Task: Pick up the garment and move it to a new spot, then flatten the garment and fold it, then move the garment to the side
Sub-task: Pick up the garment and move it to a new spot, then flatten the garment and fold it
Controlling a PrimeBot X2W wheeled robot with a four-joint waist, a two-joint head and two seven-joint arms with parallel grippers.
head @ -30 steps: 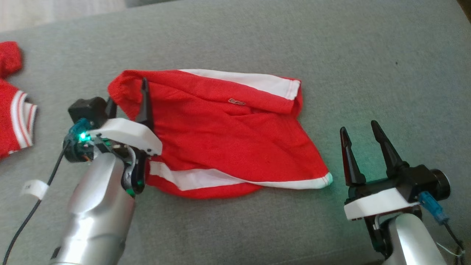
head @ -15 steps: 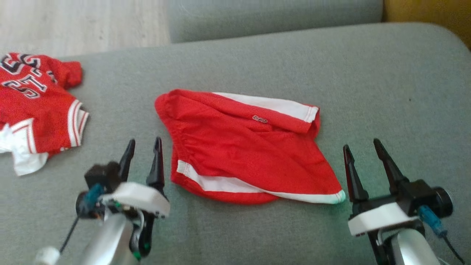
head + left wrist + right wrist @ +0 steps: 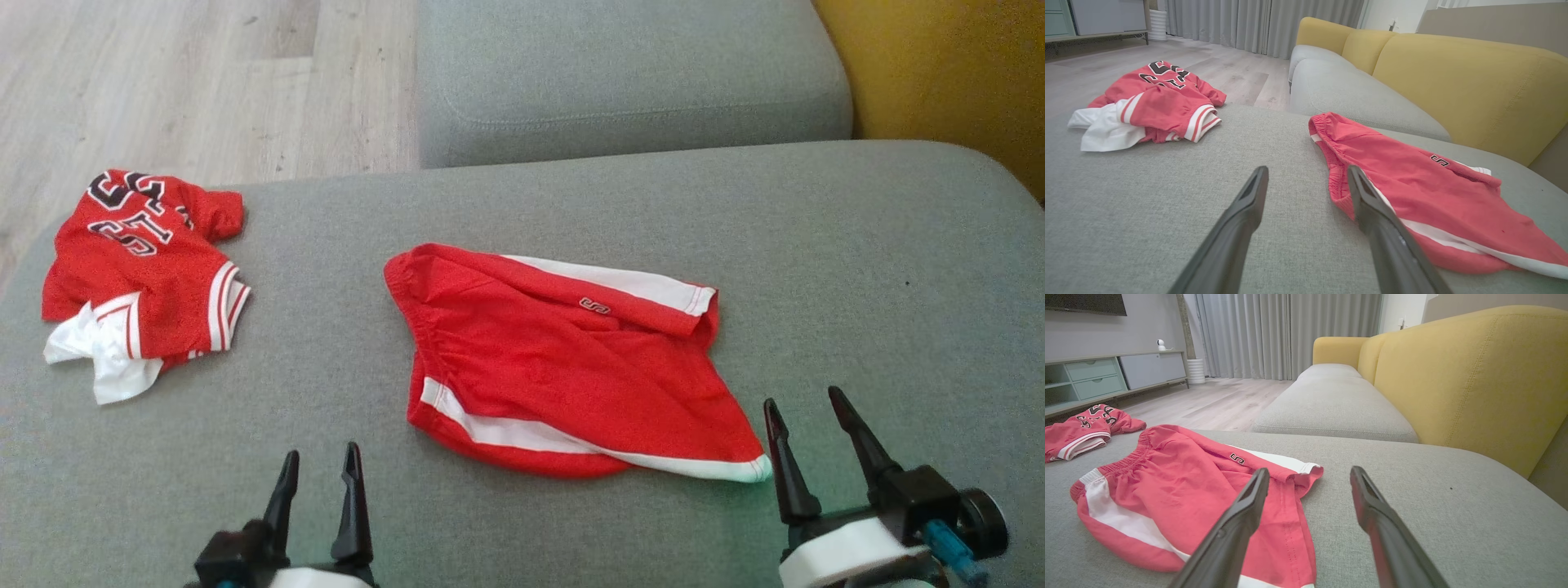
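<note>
Red fabric shorts with white side stripes [image 3: 563, 367] on grey fabric sofa seat [image 3: 857, 269]. Crumpled red lettered jersey [image 3: 143, 278] well left. Left end effector [image 3: 320, 451], right end effector [image 3: 801, 398]: fingers apart, empty.

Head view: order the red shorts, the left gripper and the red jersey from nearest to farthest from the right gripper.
1. red shorts, just left of the right gripper
2. left gripper, lower left
3. red jersey, far left

Red shorts with white side stripes [image 3: 563, 367], centre of frame: thin cloth, smooth, faint sheen. Grey sofa seat cushion [image 3: 857, 269]: coarse-weave fabric, matt. Pale plank floor [image 3: 204, 82], upper left: wood-grain finish, possibly laminate. Left gripper [image 3: 1307, 169] fingers [image 3: 1237, 228]: dark, matt, smooth.
</note>
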